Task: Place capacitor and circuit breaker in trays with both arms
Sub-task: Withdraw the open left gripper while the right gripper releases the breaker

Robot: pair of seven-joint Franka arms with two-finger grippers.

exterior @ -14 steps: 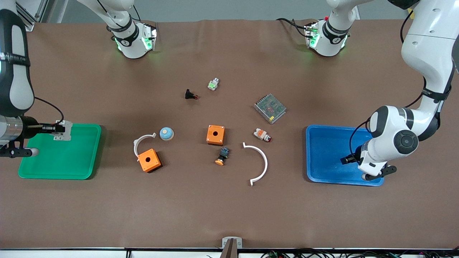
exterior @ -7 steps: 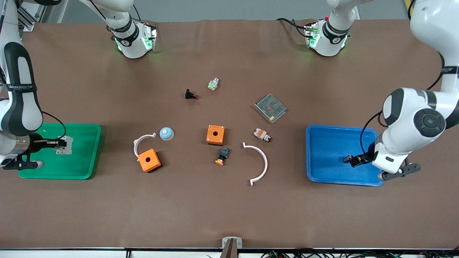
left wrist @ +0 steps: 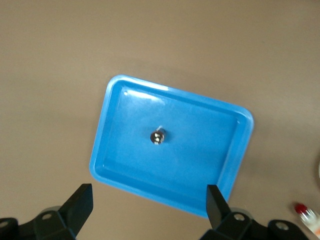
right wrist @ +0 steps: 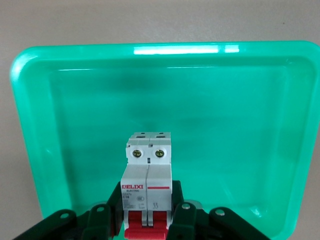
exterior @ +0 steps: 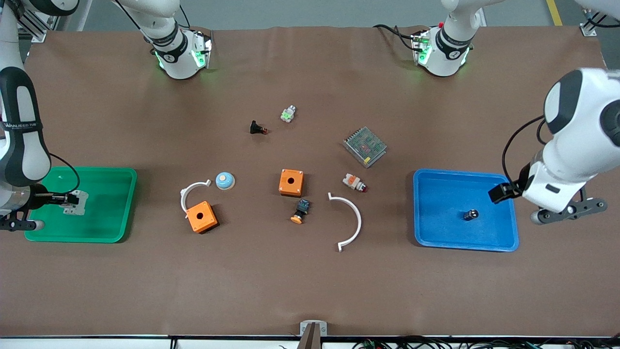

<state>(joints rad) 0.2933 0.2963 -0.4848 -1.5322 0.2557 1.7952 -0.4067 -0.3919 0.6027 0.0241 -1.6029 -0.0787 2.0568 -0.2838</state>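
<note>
Left gripper (exterior: 501, 192) jaws are spread wide and empty; the capacitor (exterior: 470, 214), pinched between them a second ago, is now sitting upright alone in the blue tray (exterior: 508, 242), well below the fingertips (left wrist: 82, 200), so that half looks placed. The left arm is lifting away past the tray's edge. Right gripper (exterior: 65, 198) jaws are still clamping the circuit breaker (right wrist: 147, 192), which is still coming down toward the green tray (exterior: 121, 203) floor; release looks next. The right forearm is reaching in low from the table's end.
</note>
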